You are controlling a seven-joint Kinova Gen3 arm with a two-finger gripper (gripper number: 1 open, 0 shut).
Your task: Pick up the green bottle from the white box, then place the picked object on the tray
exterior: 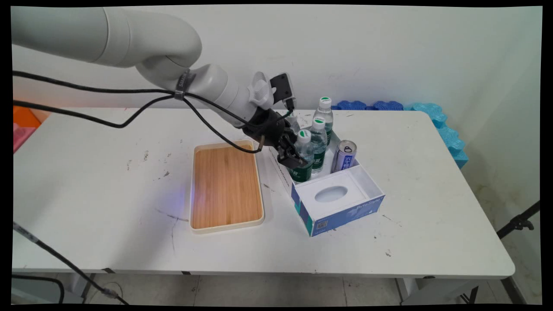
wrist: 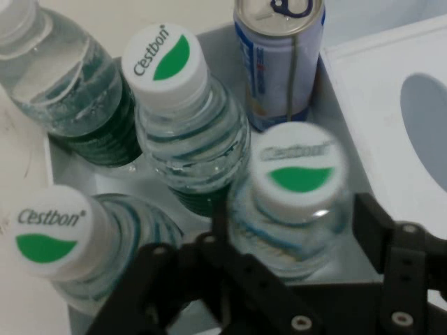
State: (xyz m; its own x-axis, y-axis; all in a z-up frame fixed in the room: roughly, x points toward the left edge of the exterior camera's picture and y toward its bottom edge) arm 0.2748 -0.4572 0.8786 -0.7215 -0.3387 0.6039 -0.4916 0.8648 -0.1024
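The black two-finger gripper (exterior: 296, 159) is down at the left side of an open white cardboard box with a blue printed front (exterior: 345, 216). Its fingers (wrist: 380, 234) stand on both sides of a clear ribbed plastic water bottle with a white and green cap (wrist: 297, 174), closed against the body just under the cap. This bottle stands in the back compartment of the box, at the near left corner.

Three more clear bottles of the same kind (wrist: 167, 66) stand close around it, their round caps printed "Cestbon". A slim blue and white metal can with a pull tab (exterior: 344, 155) stands upright beside them at the right. The front part of the box is covered by a flat white panel with an oval hole (exterior: 331, 194).

Left of the box lies a rectangular wooden tray with a cream rim and rounded corners (exterior: 226, 185), on the white table (exterior: 86, 194).
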